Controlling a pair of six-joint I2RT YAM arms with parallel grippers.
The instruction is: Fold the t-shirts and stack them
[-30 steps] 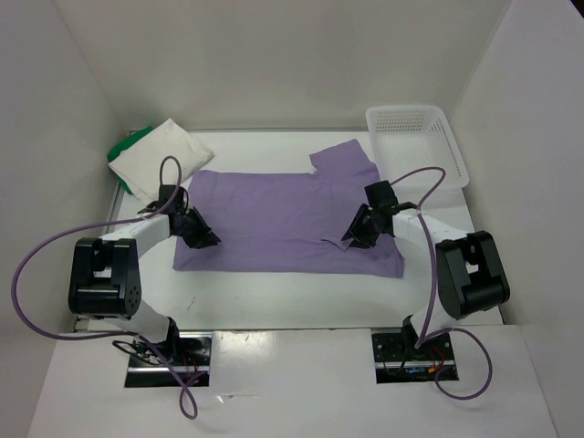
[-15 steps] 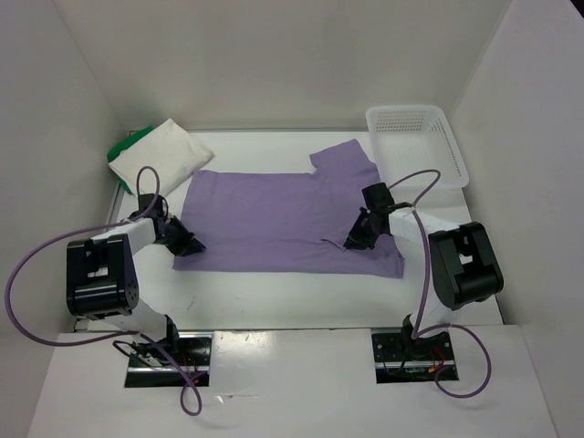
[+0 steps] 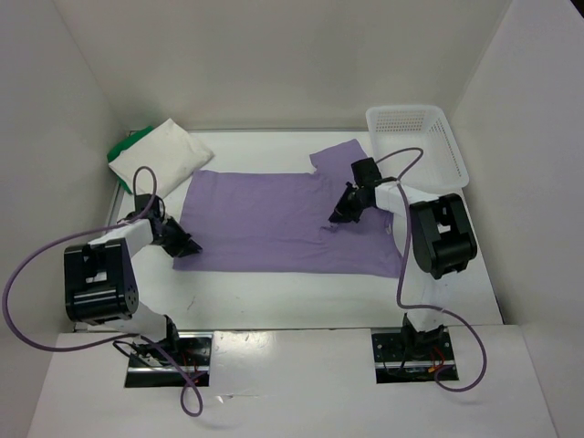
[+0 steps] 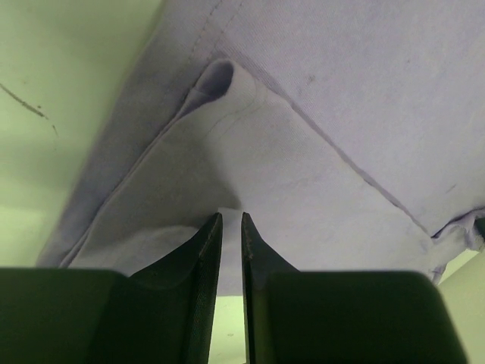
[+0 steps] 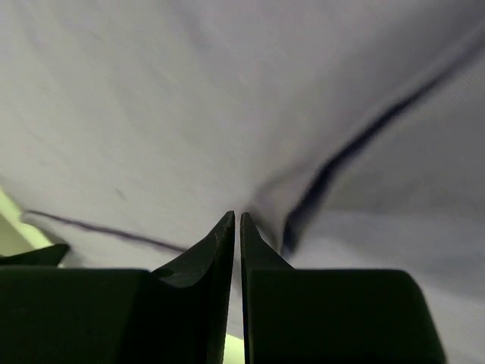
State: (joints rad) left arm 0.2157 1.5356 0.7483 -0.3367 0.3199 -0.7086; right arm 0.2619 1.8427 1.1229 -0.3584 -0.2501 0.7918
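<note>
Lavender shirt (image 3: pixel 274 214) lies flat on the bench (image 3: pixel 301 292), spread between both hands. Reaching low, the left hand (image 3: pixel 186 245) is pinched shut on the hem corner at its tips. The right hand (image 3: pixel 337 216) is empty, with a ridge of cloth beneath it. Once both hold cloth, they should lift together, evenly, so the fold lands square.

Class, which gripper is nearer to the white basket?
Right. The right gripper sits on the end of the purple shirt nearest the basket; the left gripper is at the shirt's opposite end, far from it.
</note>
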